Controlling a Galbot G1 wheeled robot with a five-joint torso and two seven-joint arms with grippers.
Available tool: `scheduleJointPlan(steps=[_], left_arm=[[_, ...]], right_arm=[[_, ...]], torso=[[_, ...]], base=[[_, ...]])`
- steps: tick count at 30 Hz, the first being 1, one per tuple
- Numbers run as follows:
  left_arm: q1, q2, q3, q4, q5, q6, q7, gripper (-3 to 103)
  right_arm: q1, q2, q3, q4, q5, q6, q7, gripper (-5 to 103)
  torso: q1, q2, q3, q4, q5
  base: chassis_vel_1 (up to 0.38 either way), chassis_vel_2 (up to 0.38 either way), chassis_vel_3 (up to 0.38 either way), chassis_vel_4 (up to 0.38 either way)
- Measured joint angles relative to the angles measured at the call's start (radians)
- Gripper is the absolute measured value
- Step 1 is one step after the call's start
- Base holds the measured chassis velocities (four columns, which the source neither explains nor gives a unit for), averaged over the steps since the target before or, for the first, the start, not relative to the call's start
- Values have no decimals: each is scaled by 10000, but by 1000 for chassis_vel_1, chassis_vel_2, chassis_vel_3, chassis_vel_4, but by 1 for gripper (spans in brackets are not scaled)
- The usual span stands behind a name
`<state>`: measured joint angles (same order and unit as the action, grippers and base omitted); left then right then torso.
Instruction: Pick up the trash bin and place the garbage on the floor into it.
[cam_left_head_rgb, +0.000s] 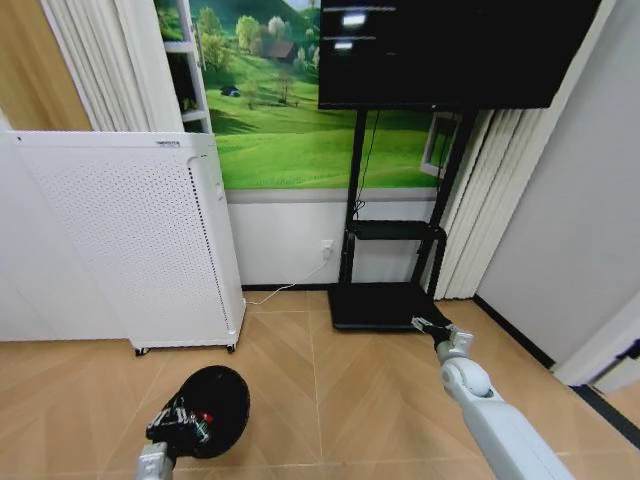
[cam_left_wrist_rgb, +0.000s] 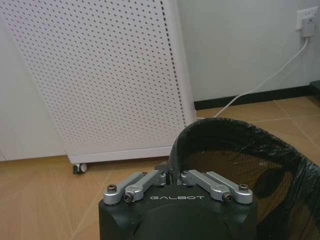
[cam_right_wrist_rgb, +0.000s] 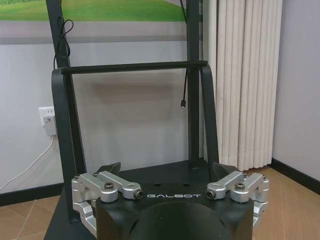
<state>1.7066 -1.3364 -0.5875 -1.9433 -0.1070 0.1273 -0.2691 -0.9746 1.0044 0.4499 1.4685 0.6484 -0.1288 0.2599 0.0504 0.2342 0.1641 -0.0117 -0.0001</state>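
The trash bin, a small black round mesh basket with a black liner, hangs low at the front left over the wooden floor. My left gripper is shut on its near rim. In the left wrist view the left gripper pinches the liner edge, and the bin opens beyond it with brown mesh showing inside. My right gripper is held out ahead on the right, open and holding nothing. In the right wrist view the right gripper points at the black stand. The garbage is out of view.
A tall white perforated appliance on castors stands at the back left, just behind the bin. A black TV stand with a flat base and a screen fills the back middle. A white cord runs to a wall socket. Bare wood floor lies between.
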Motion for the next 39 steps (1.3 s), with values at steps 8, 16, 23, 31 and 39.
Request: scheduleJointPlan(steps=[8, 16, 23, 31, 39], left_arm=[[195, -419, 604, 483, 469, -326, 78, 6], [627, -317, 370, 680, 616, -546, 95, 6], [902, -111, 28, 548, 524, -546, 62, 6], [866, -73, -35, 686, 505, -575, 3, 6], [628, -99, -28, 1195, 567, -819, -51, 6]], right_arm=[[0, 0, 0, 0, 0, 0, 0, 100], [0, 0, -1, 0, 0, 0, 1, 100], [-1, 0, 0, 0, 0, 0, 1, 100], [0, 0, 0, 0, 0, 0, 2, 100], [0, 0, 0, 0, 0, 0, 2, 100]], torso=[[0, 0, 0, 5, 2], [0, 0, 0, 3, 1], [0, 0, 0, 4, 2], [-1, 0, -1, 4, 3], [-1, 1, -2, 4, 7]], base=[[0, 0, 0, 0], [0, 0, 0, 0], [0, 0, 0, 0], [0, 0, 0, 0], [0, 0, 0, 0]])
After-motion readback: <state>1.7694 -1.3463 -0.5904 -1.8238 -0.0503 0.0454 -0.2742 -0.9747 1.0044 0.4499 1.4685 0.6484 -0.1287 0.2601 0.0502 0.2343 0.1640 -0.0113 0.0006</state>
